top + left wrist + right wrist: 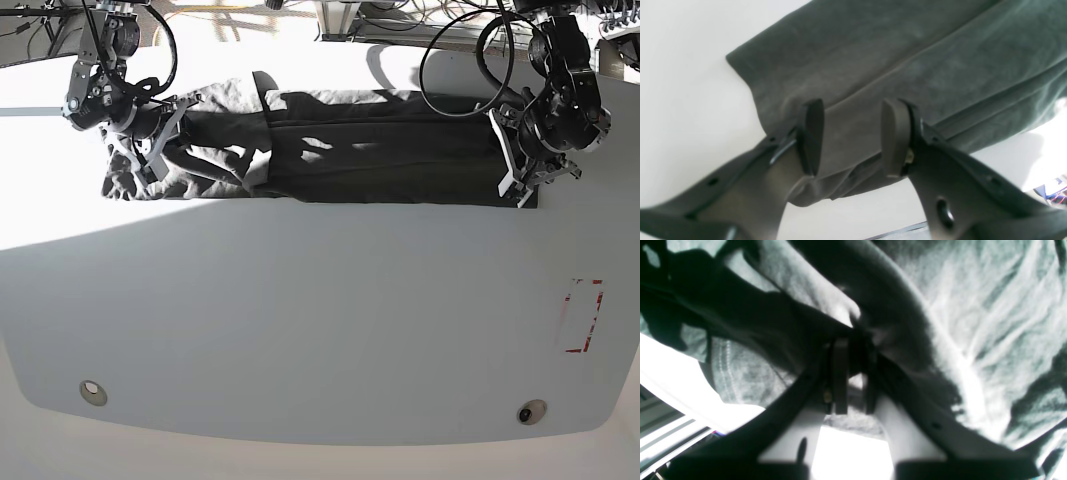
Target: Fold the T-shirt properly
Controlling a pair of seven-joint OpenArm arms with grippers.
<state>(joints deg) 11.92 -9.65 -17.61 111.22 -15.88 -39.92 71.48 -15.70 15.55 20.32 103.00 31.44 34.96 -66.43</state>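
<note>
The dark charcoal T-shirt (380,150) lies as a long wrinkled strip across the far part of the white table (320,320). My right gripper (150,148) is at the strip's left end. In the right wrist view this gripper (855,341) is shut on a bunched fold of the T-shirt (973,306), which rises in a ridge at its tips. My left gripper (514,168) is at the strip's right end. The left wrist view shows it (853,106) open, both pads (895,133) over the flat cloth (907,50) near a corner.
A red-outlined rectangle (585,315) is marked on the table at the right. Two round fittings (92,392) (527,411) sit near the front edge. Cables and frame parts (350,15) crowd the space behind the table.
</note>
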